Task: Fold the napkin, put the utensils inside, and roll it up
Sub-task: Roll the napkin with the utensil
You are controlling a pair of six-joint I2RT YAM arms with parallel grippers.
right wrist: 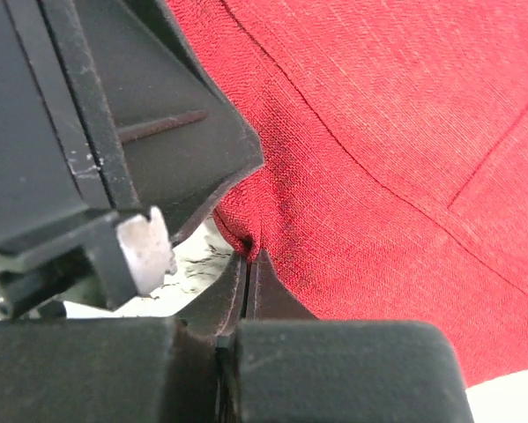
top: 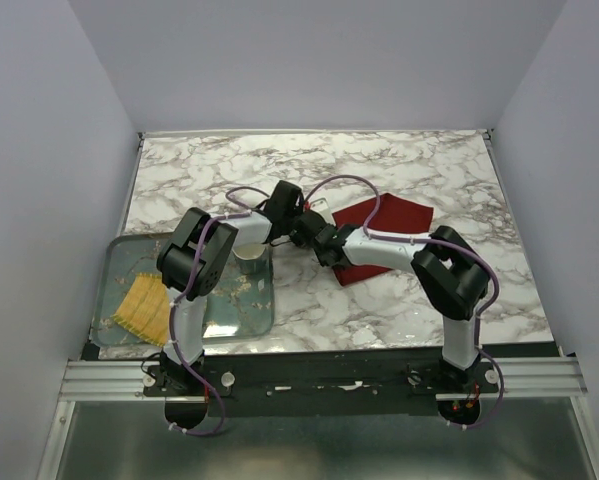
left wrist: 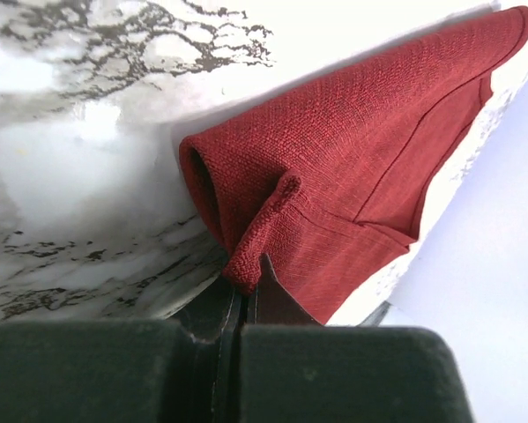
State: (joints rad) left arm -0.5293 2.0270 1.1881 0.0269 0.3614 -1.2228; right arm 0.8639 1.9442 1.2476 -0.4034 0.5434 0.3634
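Left gripper [left wrist: 246, 280] pinches a raised fold of the napkin [left wrist: 360, 150]; right gripper [right wrist: 249, 263] pinches the same cloth. Napkin rests on the marble table [top: 399, 165].

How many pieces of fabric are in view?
2: the red napkin mid-table, slightly right, and a yellow mat in the tray at left. Others may hide under the arms.

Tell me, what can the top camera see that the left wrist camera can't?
Only the top view shows the right arm, the green tray, the yellow mat and the cup. Only the left wrist view shows, close up, the left fingers pinching a lifted, curled edge of the napkin. Both show the red napkin lying on the marble table.
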